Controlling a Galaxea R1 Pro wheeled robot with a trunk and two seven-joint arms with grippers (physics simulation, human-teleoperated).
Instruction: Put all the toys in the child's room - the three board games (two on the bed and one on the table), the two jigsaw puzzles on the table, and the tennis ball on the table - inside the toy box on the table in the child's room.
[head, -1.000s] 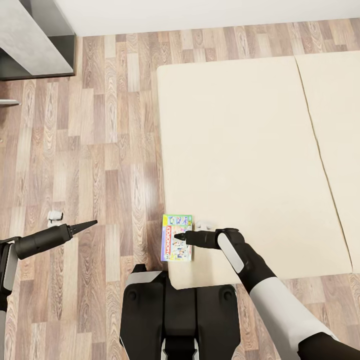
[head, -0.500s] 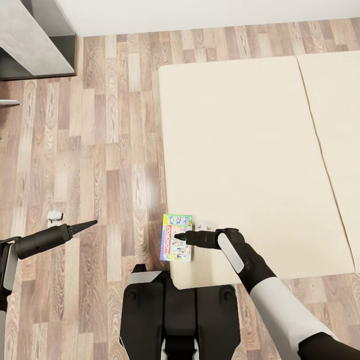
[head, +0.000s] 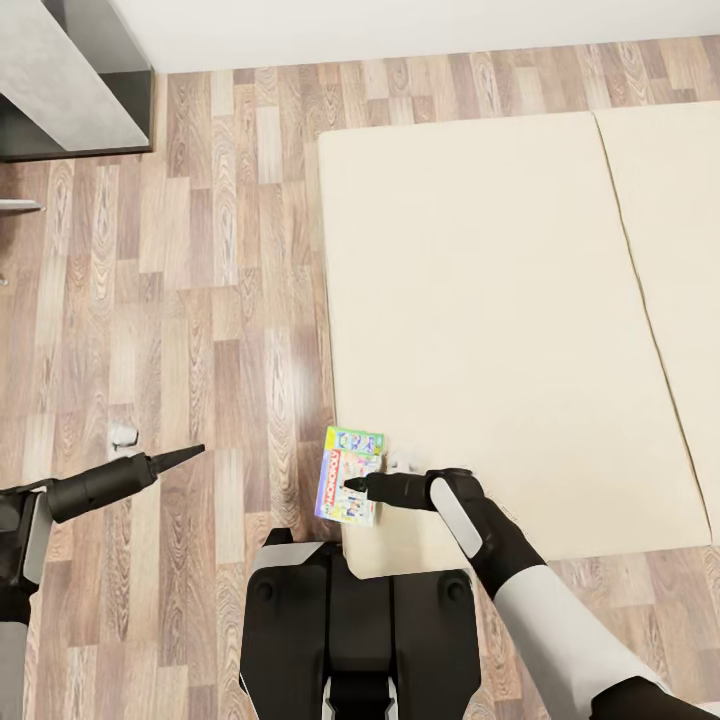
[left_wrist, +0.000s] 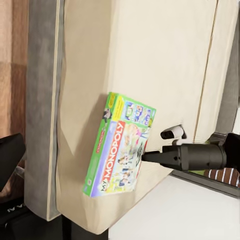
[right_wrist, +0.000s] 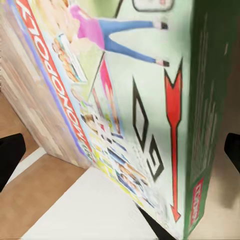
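Observation:
A white-and-green board game (head: 350, 445) hangs tilted at the near left corner of the bed (head: 500, 300), partly past its edge. My right gripper (head: 352, 483) is open at the box's right edge. In the left wrist view the box (left_wrist: 117, 150) rests partly on the beige sheet (left_wrist: 150, 50), with the right gripper's tip (left_wrist: 145, 156) on its side. Its printed lid (right_wrist: 125, 100) sits close up in the right wrist view. My left gripper (head: 198, 451) hovers open over the wood floor, left of the bed, holding nothing.
A grey furniture unit (head: 60, 70) stands at the far left by the white wall. Wood-plank floor (head: 200, 250) lies between it and the bed. My own dark base (head: 360, 640) is right against the bed's near corner.
The board game has tipped and shifted slightly toward me with the right gripper. The left arm has drifted a little to the right.

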